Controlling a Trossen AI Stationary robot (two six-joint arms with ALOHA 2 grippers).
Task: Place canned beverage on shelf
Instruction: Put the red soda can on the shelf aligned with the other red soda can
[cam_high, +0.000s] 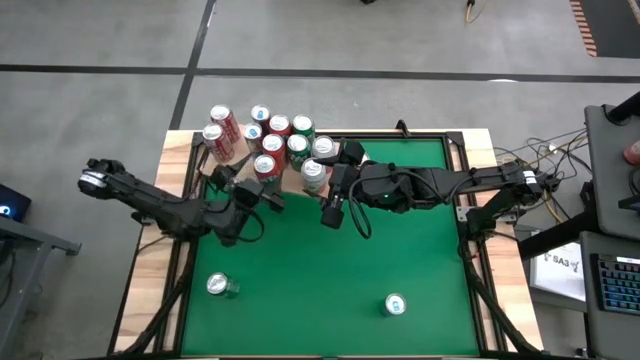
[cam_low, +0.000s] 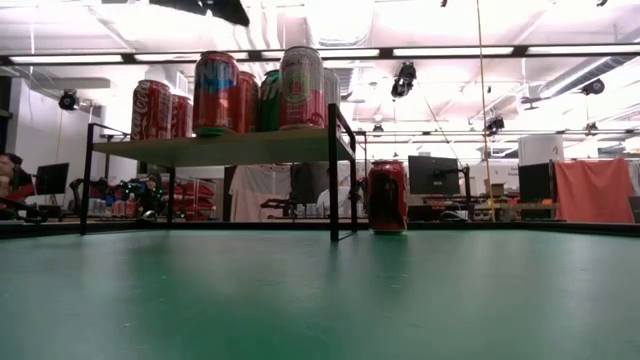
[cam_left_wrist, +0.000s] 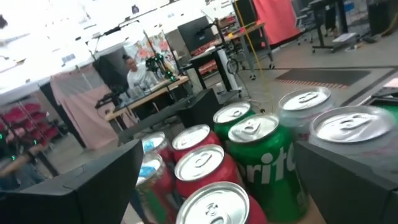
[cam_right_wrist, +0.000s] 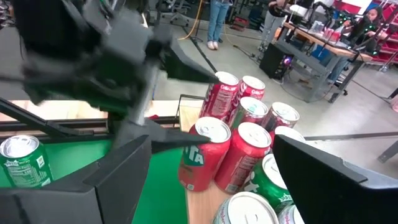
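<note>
Closest to my right wrist lens are that arm's own two dark fingers (cam_right_wrist: 311, 171), spread wide with nothing pinched between them. Between and just beyond them stand the red and green cans (cam_right_wrist: 239, 155) crowded on the shelf (cam_right_wrist: 202, 205). The right gripper (cam_high: 322, 172) hangs over the shelf's right end in the overhead picture, and the left gripper (cam_high: 262, 192) hovers beside the same cluster, its fingers (cam_left_wrist: 348, 171) also apart and empty, the silver tops just ahead of them.

I judge a can has been set down and the hands are free, so the step in hand is going for another. Three cans remain on the green table (cam_high: 300, 270): one (cam_high: 220, 285) well behind the left fingers, one (cam_high: 394, 304) well behind the right, one beside the shelf's end. The next move calls for backing clear of the packed cans without knocking one, then dropping to a loose can.

Only the table-level camera shows the shelf is raised on dark legs, with a red can (cam_low: 387, 196) standing on the table beside its end; only the left arm appears there. Only the overhead picture shows the other two stray cans together.
</note>
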